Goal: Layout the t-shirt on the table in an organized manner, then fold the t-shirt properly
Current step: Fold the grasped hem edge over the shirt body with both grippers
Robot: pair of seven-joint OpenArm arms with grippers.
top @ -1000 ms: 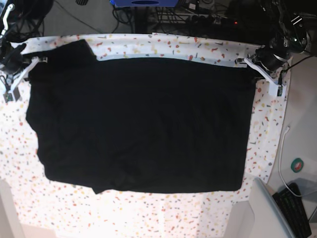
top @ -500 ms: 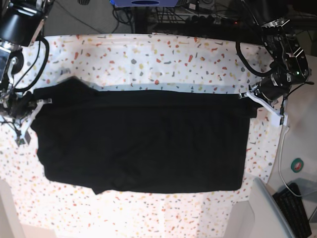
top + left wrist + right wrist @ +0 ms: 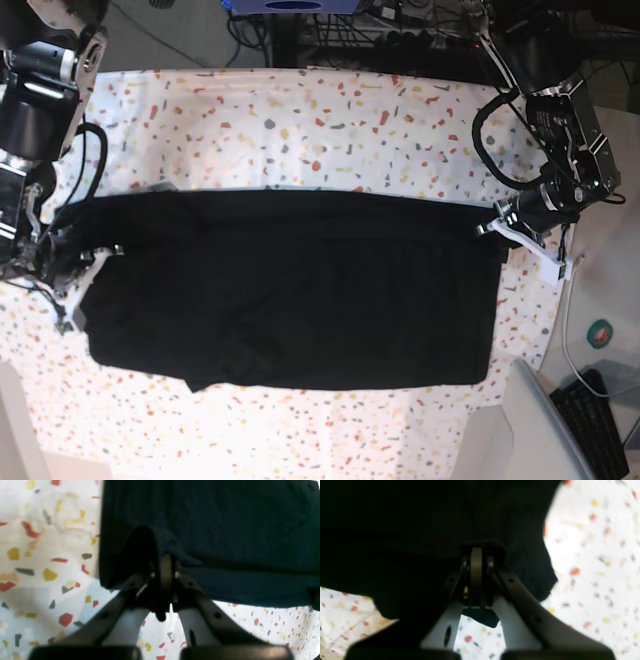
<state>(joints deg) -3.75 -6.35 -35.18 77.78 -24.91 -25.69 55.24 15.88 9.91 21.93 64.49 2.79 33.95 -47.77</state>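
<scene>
Left gripper [image 3: 166, 562] pinched tight on a corner of the t-shirt [image 3: 290, 290], black cloth bunched over the closed jaws and lifted off the table [image 3: 330, 110]. Right gripper [image 3: 476, 557] likewise clamped on the opposite corner, a scrap of dark fabric hanging below the fingers. Shirt spread wide across the speckled table in the base view, far edge carried between both grippers and doubled toward the near hem, near half lying flat with a small lump low on the left.

Risks from here:
- Uneven travel of the two arms, skewing the fold line so the carried edge lands crooked against the hem.
- Thin hold at either corner, judging by how little cloth shows past the jaws; slip under tension, dropping one side mid-fold.
- Too much pull outward, dragging the lower layer along the table and rucking it further.
- Release too high, letting the soft cloth flop and crease.
- Sleeve on the right-gripper side looking loose, likely to tuck under unseen.
</scene>
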